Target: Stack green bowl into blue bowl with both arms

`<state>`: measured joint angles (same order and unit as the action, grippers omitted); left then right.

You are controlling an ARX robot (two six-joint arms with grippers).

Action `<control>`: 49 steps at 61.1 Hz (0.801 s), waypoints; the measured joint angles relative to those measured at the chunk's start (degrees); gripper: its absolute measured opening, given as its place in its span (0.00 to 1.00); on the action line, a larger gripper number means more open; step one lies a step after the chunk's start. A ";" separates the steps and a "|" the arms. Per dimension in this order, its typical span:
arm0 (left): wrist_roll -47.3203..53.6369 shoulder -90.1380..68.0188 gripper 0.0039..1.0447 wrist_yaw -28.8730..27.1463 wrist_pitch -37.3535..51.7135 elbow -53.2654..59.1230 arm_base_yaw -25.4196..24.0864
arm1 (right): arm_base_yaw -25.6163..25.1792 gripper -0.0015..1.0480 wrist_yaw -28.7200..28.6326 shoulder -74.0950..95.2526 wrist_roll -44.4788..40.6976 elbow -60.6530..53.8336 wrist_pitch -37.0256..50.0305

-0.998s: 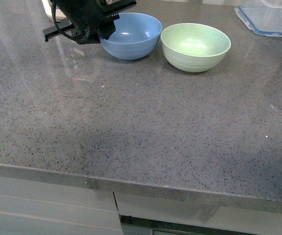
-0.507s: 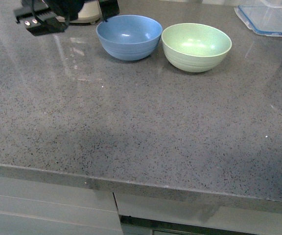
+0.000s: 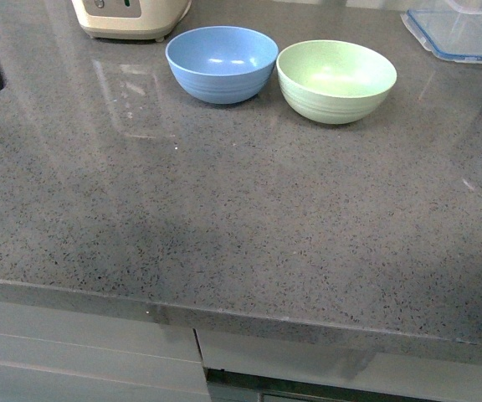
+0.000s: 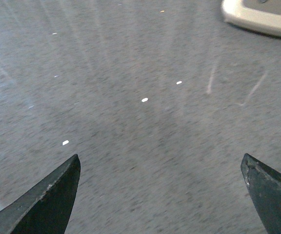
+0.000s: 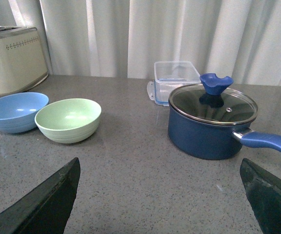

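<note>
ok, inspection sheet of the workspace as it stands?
Surface: grey speckled countertop, glossy, no spills seen.
Job's things: blue bowl and green bowl upright, side by side, empty, not stacked.
Clutter: cream toaster, clear container, navy saucepan with glass lid.
Grippers: left gripper open above the countertop; right gripper open; both hold nothing.
Cables: nothing seen.
Surroundings: white curtain behind; cabinet fronts below the counter edge.

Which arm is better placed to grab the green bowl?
Right. The green bowl sits right of the blue bowl; the open right tool has it in view; the left tool faces no bowl.
</note>
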<state>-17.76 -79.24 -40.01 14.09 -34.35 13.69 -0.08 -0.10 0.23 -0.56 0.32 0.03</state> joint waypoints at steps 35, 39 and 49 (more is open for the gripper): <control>16.00 9.75 0.41 32.85 44.78 23.45 -6.32 | 0.00 0.90 0.04 0.00 0.00 0.00 0.00; 16.50 10.67 0.29 33.44 46.64 26.08 -7.19 | 0.00 0.90 0.02 0.00 0.00 0.00 0.00; 16.94 16.98 0.03 35.30 42.34 29.57 -8.61 | 0.00 0.90 0.04 0.00 0.00 0.00 0.00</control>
<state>-0.82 -62.26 -4.71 56.42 -4.78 5.08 -0.08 -0.05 0.23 -0.56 0.32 0.03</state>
